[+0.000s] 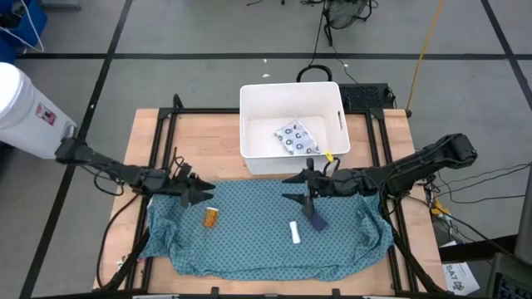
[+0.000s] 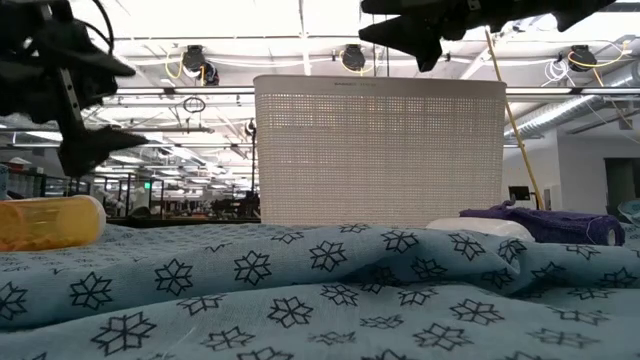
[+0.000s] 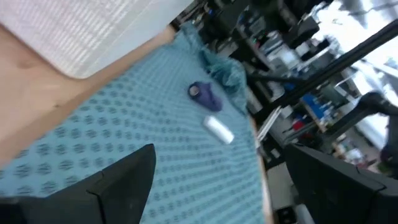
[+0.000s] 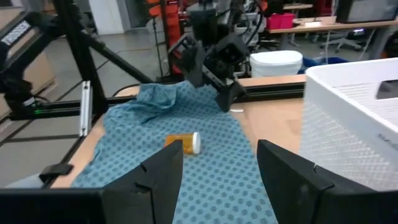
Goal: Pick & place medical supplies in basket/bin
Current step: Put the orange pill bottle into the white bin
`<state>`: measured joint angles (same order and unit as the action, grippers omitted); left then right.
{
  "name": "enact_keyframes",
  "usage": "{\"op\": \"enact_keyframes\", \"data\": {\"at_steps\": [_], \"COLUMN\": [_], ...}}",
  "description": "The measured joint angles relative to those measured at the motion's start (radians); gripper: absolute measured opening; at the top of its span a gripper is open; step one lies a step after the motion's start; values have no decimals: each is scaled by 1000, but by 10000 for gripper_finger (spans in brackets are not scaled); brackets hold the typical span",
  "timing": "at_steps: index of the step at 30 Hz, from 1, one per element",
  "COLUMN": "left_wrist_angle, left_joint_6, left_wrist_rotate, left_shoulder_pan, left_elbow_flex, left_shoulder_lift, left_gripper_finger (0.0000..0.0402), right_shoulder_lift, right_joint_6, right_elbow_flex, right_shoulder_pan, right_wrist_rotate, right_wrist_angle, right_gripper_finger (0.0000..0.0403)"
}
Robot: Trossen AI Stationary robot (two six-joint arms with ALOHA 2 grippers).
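Mid-frame above the cloth, my right gripper hangs open, empty; next I'd lower onto the purple roll.

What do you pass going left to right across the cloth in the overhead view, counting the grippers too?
left gripper → orange pill bottle → small white tube → dark purple roll, with the right gripper hanging over it; their order is unclear.
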<state>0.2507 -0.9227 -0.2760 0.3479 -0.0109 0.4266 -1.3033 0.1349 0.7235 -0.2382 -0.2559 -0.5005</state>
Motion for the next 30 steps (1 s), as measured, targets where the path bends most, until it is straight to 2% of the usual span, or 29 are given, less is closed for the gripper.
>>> {"op": "enact_keyframes", "data": {"at_steps": [4,8,10,13,18,22,26,30], "left_wrist_angle": [36,24,-28,-197,-587,-811,-895,-933], "left_joint_6": [-28,-29,-22,-56,-284,-450,-547,-645], "left_wrist_rotate": [-125,-216,-235,-253,-249,-206,-179,-97], "left_shoulder_pan": [109,205,241,275,295,310,325,325], "left_elbow_flex": [-33,-144,-228,-372,-582,-683,-716,-715], "left_shoulder_lift": [60,185,260,388,587,706,776,829], "left_gripper_finger": [360,360,360,360,360,360,360,360], "right_shoulder_lift": [0,0,0,0,0,0,0,0], "right_joint_6": [-8,-27,-27,-27,-27,-26,-24,-24], "right_elbow_flex": [0,0,0,0,0,0,0,0], "right_shoulder_pan": [0,0,0,0,0,0,0,0], "right_wrist_rotate": [22,23,23,23,23,25,25,25], "right_wrist_angle": [18,11,11,10,3,4,12,12], "right_gripper_finger": [196,196,196,196,196,196,196,196]}}
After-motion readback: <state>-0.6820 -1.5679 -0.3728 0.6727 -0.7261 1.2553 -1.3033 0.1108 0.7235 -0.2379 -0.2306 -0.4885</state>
